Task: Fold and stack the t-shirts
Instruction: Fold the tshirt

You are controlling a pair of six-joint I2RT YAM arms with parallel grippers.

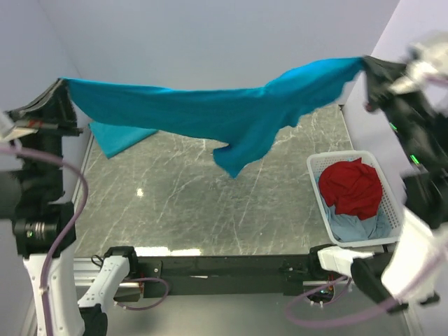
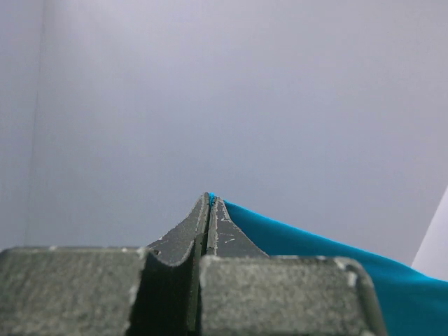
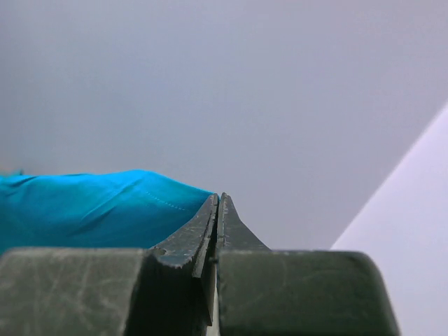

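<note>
Holding the t-shirt (image 1: 210, 112) stretched in the air above the table (image 1: 175, 203), left hand (image 1: 64, 85) and right hand (image 1: 367, 64) each pinch an edge; lower both evenly, keeping it taut, to lay it flat

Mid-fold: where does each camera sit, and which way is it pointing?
Top external: above and behind the arms, looking down at the table, basket and stretched t-shirt; both arms show.
Left wrist: on the left arm, facing the wall past the left gripper, shut on the t-shirt.
Right wrist: on the right arm, facing the wall past the right gripper, also shut on it.
Shared: all views show the t-shirt.
</note>
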